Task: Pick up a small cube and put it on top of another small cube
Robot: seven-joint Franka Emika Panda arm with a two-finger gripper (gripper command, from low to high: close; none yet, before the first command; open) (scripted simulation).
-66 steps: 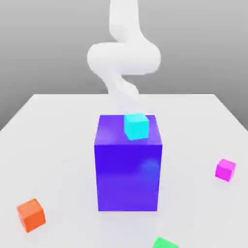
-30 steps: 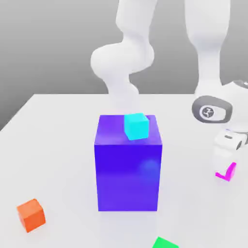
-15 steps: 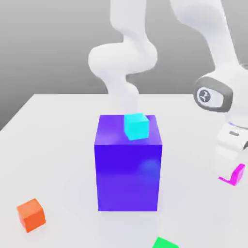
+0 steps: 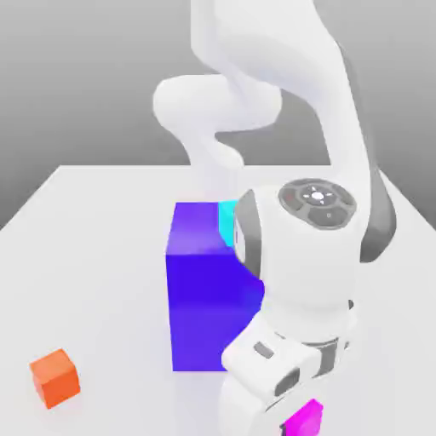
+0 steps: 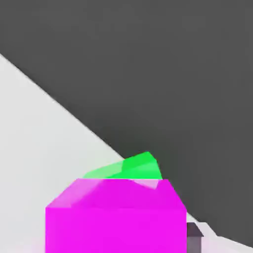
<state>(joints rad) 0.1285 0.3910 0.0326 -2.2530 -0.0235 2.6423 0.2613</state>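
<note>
Magenta cube sits at the end effector, whose grip I cannot tell, with the green cube partly behind it in the hand view. An off-centre or tilted release could topple it onto the tabletop.

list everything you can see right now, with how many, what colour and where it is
Table: one, white, under the scene
Large block: one, blue-purple, standing on the table
Cyan cube: one, cyan, on the block's top, partly hidden
Orange cube: one, orange, on the table at the exterior view's left
Magenta cube: one, magenta, at the gripper
Green cube: one, green, beyond the magenta cube in the hand view
Robot arm: one, white and grey, reaching over the table
</note>
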